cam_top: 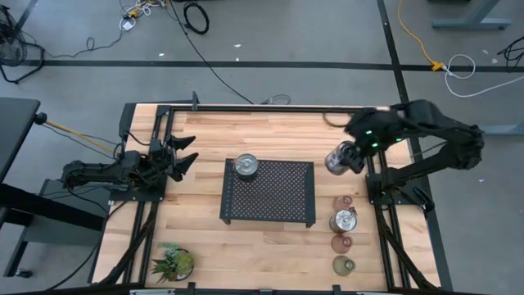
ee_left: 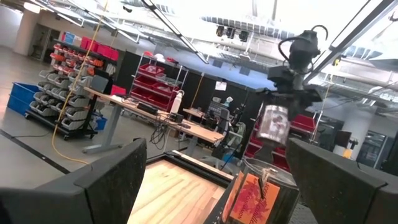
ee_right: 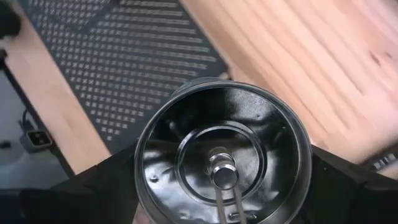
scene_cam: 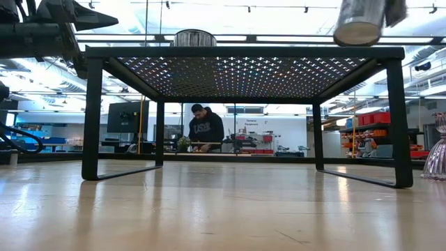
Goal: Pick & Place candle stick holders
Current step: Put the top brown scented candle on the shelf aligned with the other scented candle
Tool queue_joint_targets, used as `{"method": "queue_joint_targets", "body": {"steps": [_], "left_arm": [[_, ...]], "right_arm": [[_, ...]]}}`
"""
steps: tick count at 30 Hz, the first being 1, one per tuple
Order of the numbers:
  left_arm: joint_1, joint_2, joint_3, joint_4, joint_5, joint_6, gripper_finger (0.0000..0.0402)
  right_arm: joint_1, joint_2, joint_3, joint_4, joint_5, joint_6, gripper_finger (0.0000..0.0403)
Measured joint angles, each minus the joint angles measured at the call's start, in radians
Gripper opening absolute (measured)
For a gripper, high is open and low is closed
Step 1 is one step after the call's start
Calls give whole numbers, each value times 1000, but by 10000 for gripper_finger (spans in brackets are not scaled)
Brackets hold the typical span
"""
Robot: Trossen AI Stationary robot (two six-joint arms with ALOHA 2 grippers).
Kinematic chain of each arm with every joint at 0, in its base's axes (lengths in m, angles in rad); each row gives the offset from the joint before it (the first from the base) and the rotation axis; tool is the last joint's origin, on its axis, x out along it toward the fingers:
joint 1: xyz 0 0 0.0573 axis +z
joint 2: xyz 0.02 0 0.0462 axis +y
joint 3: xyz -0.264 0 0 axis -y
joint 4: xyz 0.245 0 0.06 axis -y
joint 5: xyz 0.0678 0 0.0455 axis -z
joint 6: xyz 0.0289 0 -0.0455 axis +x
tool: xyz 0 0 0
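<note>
One shiny silver candle stick holder (ee_right: 224, 155) hangs high above the table to the right of the black mesh tray (cam_top: 278, 197), with my right gripper (cam_top: 344, 157) shut on it. A second silver holder (cam_top: 246, 165) stands on the tray's far left corner. Along the table's right side stand a pinkish glass holder (cam_top: 342, 202), a silver one (cam_top: 344, 220), another pinkish one (cam_top: 341, 242) and a greenish one (cam_top: 343, 265). At the table's left edge my left gripper (cam_top: 182, 153) stays open with nothing in it. My right gripper pinches the silver holder's outer wall (ee_right: 140, 168) between its two fingers, one on each opposite side. The fingers come steeply from above, slanting down. The holder is lifted clear of table and tray (scene_cam: 359, 21), its open mouth toward the wrist, slightly tilted.
A small green potted plant (cam_top: 173, 262) stands at the near left corner. The tray is a raised stand on thin legs (scene_cam: 394, 118). Bare wood lies between the tray and the left arm. A person works at a bench far behind the table (scene_cam: 206, 129).
</note>
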State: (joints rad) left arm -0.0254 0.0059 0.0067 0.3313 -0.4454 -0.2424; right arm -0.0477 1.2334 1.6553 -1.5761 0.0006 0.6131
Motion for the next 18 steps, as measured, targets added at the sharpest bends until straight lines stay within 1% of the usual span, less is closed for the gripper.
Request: {"method": "queue_joint_targets", "body": {"steps": [4,8,14,18], "left_arm": [[0,0,0,4,0,1,385],[0,0,0,4,0,2,385],[0,0,0,4,0,2,385],[0,0,0,4,0,3,385]], "right_arm": [[41,129,41,5,7,-53,338],[67,280,115,17,20,-138,338],[77,447,301,21,20,-249,338],[75,530,427,32,20,-278,338]]}}
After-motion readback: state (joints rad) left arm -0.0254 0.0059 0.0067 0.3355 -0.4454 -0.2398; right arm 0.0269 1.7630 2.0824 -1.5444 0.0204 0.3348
